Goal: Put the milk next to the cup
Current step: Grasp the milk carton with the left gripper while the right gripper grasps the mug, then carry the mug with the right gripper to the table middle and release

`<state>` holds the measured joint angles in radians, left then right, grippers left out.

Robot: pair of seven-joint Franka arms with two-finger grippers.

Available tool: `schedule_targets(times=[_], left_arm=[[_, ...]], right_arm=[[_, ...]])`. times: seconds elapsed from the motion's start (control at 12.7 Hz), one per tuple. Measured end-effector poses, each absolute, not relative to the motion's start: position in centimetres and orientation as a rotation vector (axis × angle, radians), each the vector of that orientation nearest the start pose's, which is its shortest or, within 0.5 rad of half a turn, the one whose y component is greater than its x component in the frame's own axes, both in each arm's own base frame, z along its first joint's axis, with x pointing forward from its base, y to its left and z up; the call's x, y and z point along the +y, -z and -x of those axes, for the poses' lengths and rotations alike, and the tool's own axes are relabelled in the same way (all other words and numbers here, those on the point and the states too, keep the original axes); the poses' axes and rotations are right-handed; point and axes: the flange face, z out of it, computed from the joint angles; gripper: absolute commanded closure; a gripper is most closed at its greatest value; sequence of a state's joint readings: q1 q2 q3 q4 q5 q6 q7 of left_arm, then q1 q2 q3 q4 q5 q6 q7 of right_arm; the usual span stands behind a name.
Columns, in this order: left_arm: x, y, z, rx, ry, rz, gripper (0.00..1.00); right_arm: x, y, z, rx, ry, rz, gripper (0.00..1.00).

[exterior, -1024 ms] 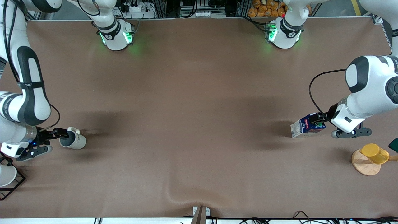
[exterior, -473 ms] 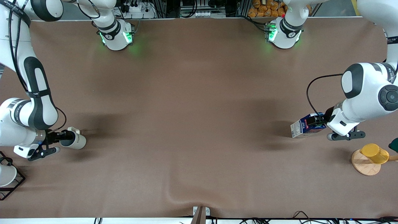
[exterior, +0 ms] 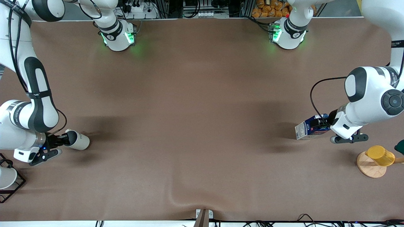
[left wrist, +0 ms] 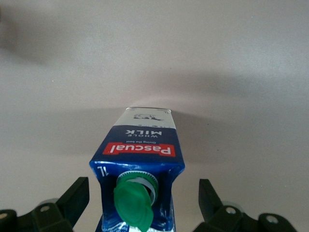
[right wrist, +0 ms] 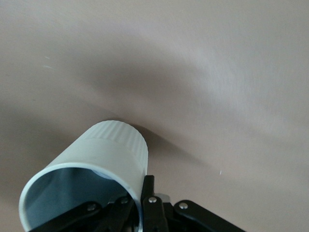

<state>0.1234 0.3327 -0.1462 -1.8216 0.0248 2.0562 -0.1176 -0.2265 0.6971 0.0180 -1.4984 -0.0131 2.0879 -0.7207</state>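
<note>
Brown cloth covers the whole table (exterior: 202, 104), with a small wrinkle at its camera-side edge. At the left arm's end, the left gripper (exterior: 322, 123) has its fingers spread wide either side of the milk (exterior: 311, 127), not touching it. That carton is dark blue with a red label band, a green cap and a white lower panel (left wrist: 140, 164). Nearer the camera stands a yellow cup (exterior: 380, 155) on a wooden disc (exterior: 369, 167). At the right arm's end, the right gripper (exterior: 61, 140) is clamped on the rim of the cream-white cup (exterior: 77, 141), which is tilted, with a grey inside (right wrist: 91, 186). A wide bare stretch separates cup and milk.
</note>
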Motion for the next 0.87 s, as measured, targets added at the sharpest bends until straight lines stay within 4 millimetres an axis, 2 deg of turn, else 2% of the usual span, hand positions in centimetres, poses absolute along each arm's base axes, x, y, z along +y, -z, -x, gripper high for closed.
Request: schedule_targets(times=[0.16, 0.32, 0.39, 0.63, 0.87], left_arm=[[-0.7, -34.7, -62.4, -0.140, -0.153, 3.155, 0.03], [-0.5, -34.3, -62.6, -0.144, -0.152, 3.155, 0.07], [-0.5, -34.1, -62.6, -0.146, -0.155, 3.155, 0.09], [-0.4, -33.7, -62.6, -0.148, -0.157, 3.155, 0.14], [-0.3, -33.7, -62.6, -0.149, -0.157, 3.155, 0.21]], right_arm=[[-12.6, -26.5, -69.9, -0.993, -0.104, 2.936, 1.00], [-8.6, -28.3, -71.1, -1.169, -0.100, 2.869, 1.00], [-5.7, -29.2, -71.6, -1.240, -0.111, 2.834, 1.00], [4.9, -32.2, -71.9, -1.437, -0.182, 2.721, 1.00], [11.8, -33.9, -71.3, -1.567, -0.193, 2.651, 1.00]])
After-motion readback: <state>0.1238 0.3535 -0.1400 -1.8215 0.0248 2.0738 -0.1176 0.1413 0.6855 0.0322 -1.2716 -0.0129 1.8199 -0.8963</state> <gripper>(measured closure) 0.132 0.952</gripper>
